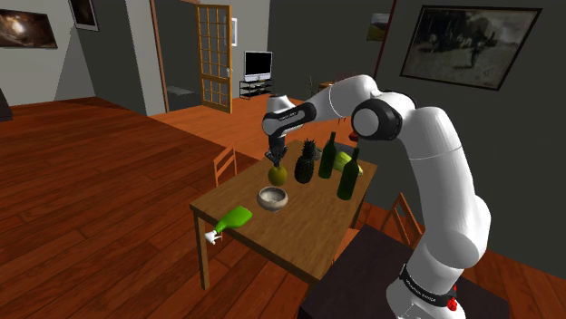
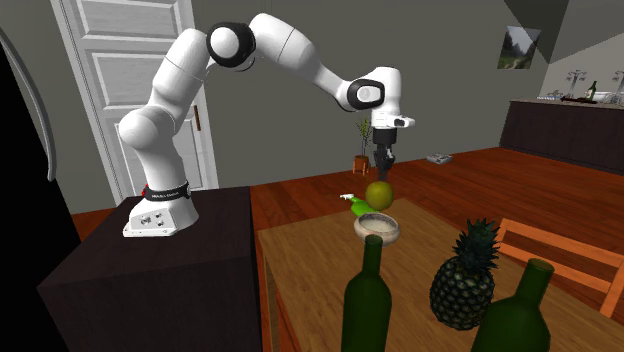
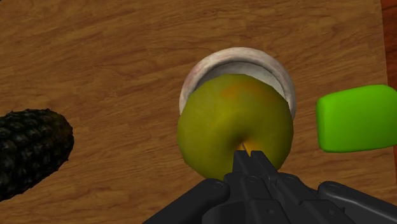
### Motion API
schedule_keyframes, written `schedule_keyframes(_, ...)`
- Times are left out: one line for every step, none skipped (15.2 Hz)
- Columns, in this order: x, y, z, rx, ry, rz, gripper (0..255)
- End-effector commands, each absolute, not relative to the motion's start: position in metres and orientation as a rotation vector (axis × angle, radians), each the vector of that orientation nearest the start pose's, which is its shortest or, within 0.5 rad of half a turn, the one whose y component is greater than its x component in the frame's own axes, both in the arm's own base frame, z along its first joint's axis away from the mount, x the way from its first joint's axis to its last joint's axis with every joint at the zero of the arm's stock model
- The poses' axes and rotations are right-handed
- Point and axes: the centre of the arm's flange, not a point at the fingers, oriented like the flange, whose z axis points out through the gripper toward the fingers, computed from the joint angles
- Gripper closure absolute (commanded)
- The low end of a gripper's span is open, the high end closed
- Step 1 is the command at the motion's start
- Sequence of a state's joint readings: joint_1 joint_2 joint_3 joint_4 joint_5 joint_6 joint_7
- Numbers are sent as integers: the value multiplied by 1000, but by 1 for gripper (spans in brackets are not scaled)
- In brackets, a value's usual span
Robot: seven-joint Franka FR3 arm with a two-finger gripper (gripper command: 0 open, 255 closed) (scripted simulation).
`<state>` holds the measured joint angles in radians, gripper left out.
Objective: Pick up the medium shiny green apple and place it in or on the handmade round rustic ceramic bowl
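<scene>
A yellow-green apple [image 1: 278,174] [image 2: 378,193] hangs in the air, with my black gripper [image 1: 276,159] [image 2: 382,172] [image 3: 252,156] shut on its top at the stem. The pale round bowl [image 1: 272,198] [image 2: 378,228] stands on the wooden table [image 1: 299,231] just below the apple. In the wrist view the apple [image 3: 232,124] covers most of the bowl, whose white rim [image 3: 254,56] shows beyond it. The apple hangs apart from the bowl, a little above it.
A pineapple [image 1: 306,163] [image 2: 467,280] [image 3: 28,149] and two dark green bottles [image 1: 327,156] [image 1: 348,174] stand behind the bowl. A bright green spray bottle [image 1: 234,219] [image 2: 358,207] [image 3: 356,118] lies at the table's corner. Wooden chairs [image 1: 224,163] [image 1: 399,222] flank the table.
</scene>
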<state>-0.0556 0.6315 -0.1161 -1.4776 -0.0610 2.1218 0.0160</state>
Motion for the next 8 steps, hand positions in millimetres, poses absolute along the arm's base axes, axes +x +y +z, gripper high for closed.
schedule_keyframes(707, -109, 298, -3256, 217, -12, 255)
schedule_keyframes(707, -109, 293, -3256, 217, -12, 255)
schedule_keyframes(707, -109, 288, -3256, 217, -12, 255)
schedule_keyframes(707, -109, 282, -3256, 217, -12, 255)
schedule_keyframes(707, -109, 277, -3256, 217, -12, 255)
schedule_keyframes(707, -109, 272, -3256, 217, -12, 255)
schedule_keyframes(707, -109, 267, -3256, 217, -12, 255)
schedule_keyframes(707, -109, 261, -3256, 217, -12, 255)
